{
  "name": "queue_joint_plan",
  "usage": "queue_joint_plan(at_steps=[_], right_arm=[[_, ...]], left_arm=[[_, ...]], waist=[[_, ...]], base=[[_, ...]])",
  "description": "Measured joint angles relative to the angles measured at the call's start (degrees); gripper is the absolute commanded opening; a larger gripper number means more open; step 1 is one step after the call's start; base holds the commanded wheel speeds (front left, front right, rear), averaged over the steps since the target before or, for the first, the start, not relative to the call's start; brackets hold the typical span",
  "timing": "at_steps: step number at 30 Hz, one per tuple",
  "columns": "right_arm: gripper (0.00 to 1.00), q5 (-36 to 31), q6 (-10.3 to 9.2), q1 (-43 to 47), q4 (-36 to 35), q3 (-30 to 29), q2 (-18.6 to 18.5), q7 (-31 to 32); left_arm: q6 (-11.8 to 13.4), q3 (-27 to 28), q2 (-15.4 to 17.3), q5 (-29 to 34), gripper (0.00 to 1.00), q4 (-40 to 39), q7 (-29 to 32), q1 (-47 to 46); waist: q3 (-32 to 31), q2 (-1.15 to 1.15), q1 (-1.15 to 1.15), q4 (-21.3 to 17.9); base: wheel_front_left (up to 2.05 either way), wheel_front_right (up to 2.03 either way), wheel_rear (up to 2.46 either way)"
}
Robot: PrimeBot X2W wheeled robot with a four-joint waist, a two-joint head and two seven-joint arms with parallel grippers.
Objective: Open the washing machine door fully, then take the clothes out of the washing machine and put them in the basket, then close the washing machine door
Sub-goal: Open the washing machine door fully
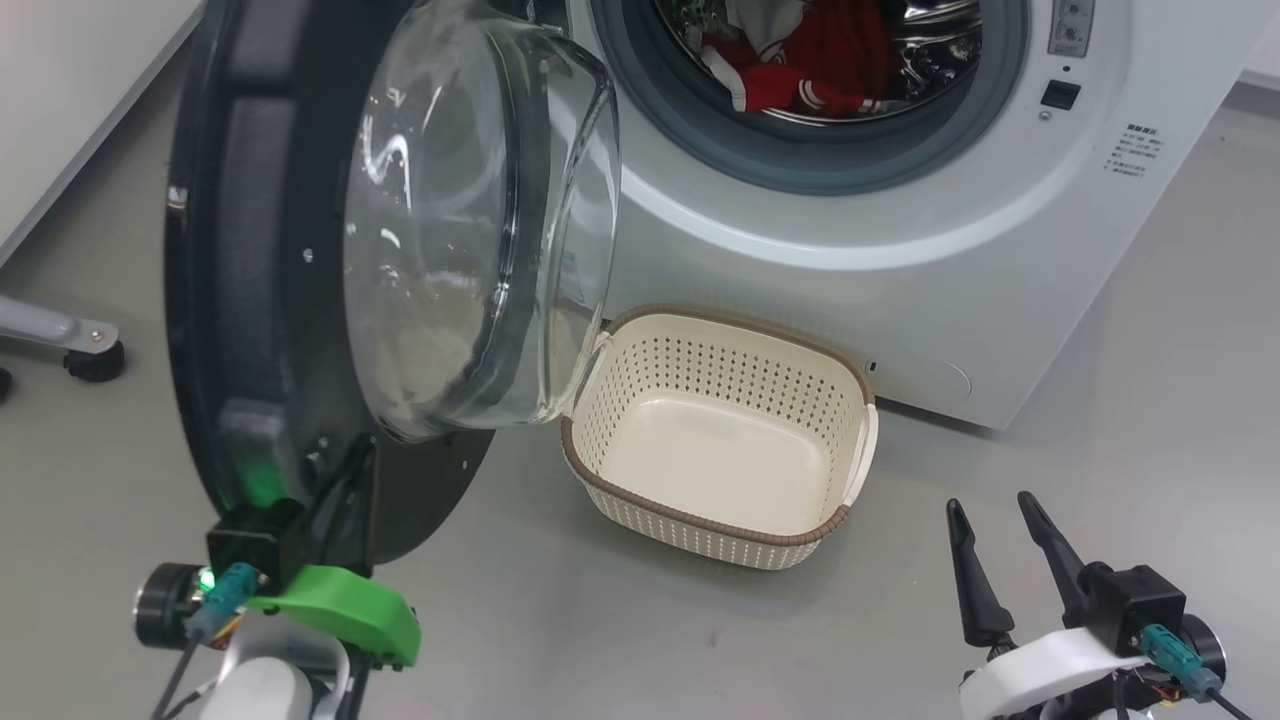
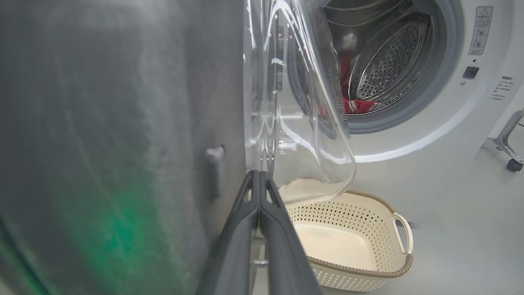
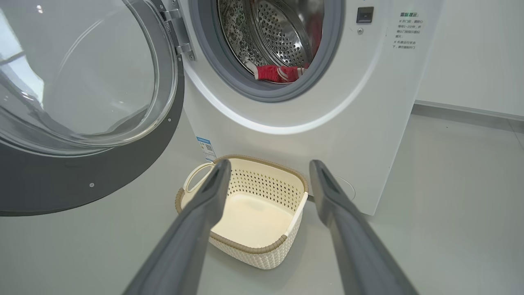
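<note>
Left claw (image 2: 258, 176): pinched shut, nothing between fingers, tips just beside inner face of washing machine door (image 2: 123, 123) — swung open. Right claw (image 1: 990, 503): spread wide, holding nothing. Ahead of it on floor: basket (image 1: 720, 318); beyond, up in washing machine (image 1: 900, 270) drum — red clothes (image 1: 820, 60).

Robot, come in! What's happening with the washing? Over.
Left hand shut, at door's lower edge. Right hand open, empty. Clothes in drum, basket empty. Door open, opening unblocked.
</note>
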Motion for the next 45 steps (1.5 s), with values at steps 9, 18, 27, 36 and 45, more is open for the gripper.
queue_joint_plan(at_steps=[9, 18, 27, 36, 45], right_arm=[[1.00, -0.73, 0.35, -2.15, -0.55, -0.76, -0.02, 0.00], [1.00, -1.85, 0.60, -3.05, -0.93, -1.23, -0.02, 0.00], [1.00, -2.46, 0.83, -4.39, -1.51, -1.68, -0.66, 0.00], [1.00, -2.67, 0.92, -5.34, -1.59, -2.54, -1.02, 0.00], [1.00, -2.74, 1.34, -5.38, -1.58, -2.69, -0.99, 0.00]], left_arm=[[0.56, 4.32, 0.24, -1.16, 0.00, 3.31, -1.58, -3.03], [0.99, 9.95, 1.29, -3.32, 0.00, 7.23, -2.81, -5.76], [1.20, 14.38, 2.13, -4.45, 0.00, 10.27, -3.86, -9.22], [1.47, 16.57, 2.63, -4.69, 0.00, 13.83, -4.57, -11.46], [1.47, 17.27, 2.36, -4.66, 0.00, 15.30, -5.01, -12.24]], waist=[[1.93, 0.00, 0.00, -0.88], [4.00, 0.00, 0.00, -1.28], [6.72, 0.00, 0.00, -1.64], [8.26, 0.00, 0.00, -2.11], [8.51, 0.00, 0.00, -2.19]], base=[[0.00, 0.00, 0.00], [0.00, 0.00, 0.00], [0.00, 0.00, 0.00], [0.00, 0.00, 0.00], [0.00, 0.00, 0.00]])
